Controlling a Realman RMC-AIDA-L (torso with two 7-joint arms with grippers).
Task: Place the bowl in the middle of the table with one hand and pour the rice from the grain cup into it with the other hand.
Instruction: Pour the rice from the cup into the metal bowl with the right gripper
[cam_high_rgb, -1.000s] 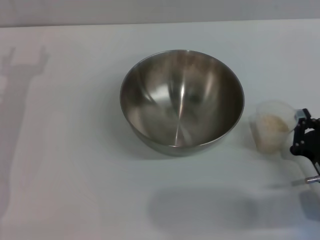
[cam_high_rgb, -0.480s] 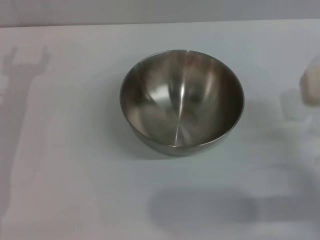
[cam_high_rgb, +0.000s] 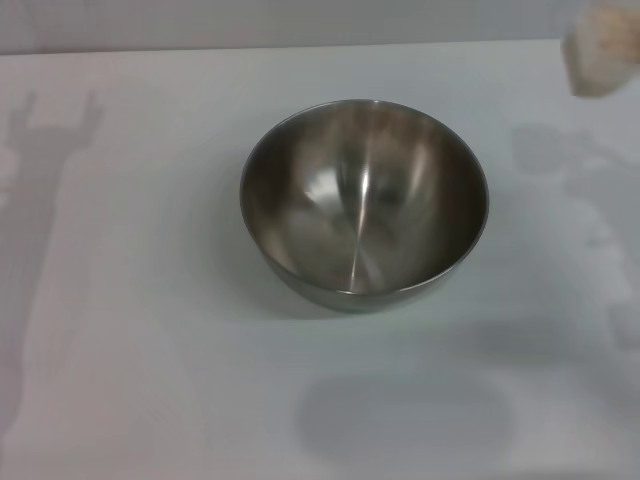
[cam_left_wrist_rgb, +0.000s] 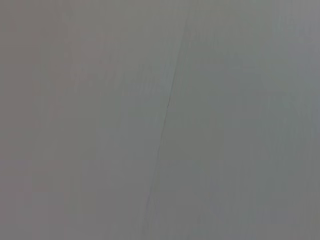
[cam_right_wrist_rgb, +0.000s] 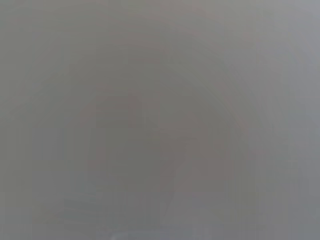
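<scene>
The white worktop (cam_high_rgb: 150, 300) fills the head view, with soft grey shadows across its left side, near edge and right side. Near its middle stands the stainless-steel mixing bowl (cam_high_rgb: 364, 205), upright; its brushed inside shows only reflections and nothing lies in it. At the far right corner of the head view, well apart from the bowl and cut by the picture's edge, is the translucent grain cup (cam_high_rgb: 603, 45), blurred, with pale beige rice (cam_high_rgb: 610, 35) showing through its wall; it is clear of the worktop. Neither end effector appears in the head view, so how far either is open cannot be told; the right one is holding the cup. Both wrist views show only a plain grey field, the left one crossed by a thin dark line.
</scene>
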